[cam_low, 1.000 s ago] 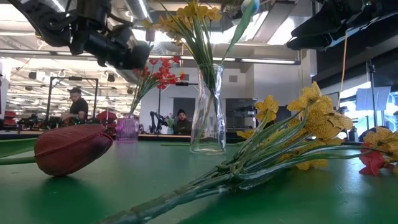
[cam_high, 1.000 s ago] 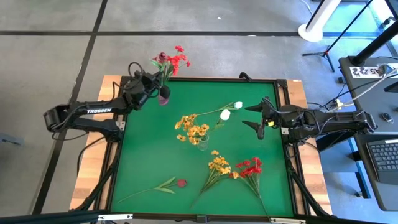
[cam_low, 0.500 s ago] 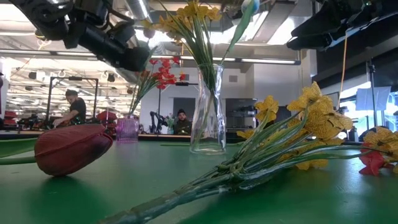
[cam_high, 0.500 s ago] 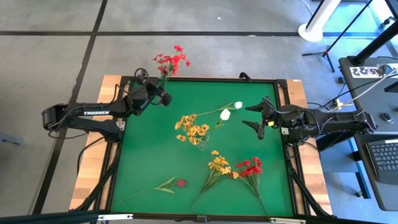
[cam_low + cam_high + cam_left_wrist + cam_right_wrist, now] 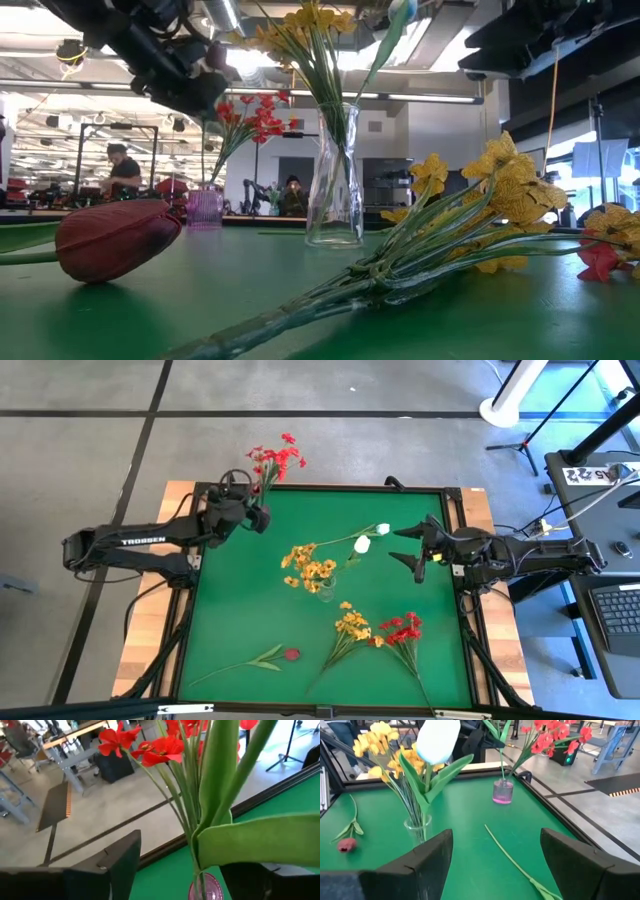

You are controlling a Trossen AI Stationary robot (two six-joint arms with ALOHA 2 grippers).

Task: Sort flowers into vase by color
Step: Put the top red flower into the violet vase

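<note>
While the left jaws [image 5: 250, 518] hover parted beside the pink vase [image 5: 503, 791] of red flowers [image 5: 277, 458] at the far-left corner, the right jaws [image 5: 412, 546] wait wide open, empty.

Clear vase [image 5: 326, 587] mid-table, small vase [image 5: 502, 791] at far-left corner

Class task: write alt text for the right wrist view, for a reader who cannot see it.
The right gripper hangs open over a green table, facing a clear vase of yellow flowers with a white bloom. Farther off, a pink vase holds red flowers; a dark red bud lies loose.
</note>
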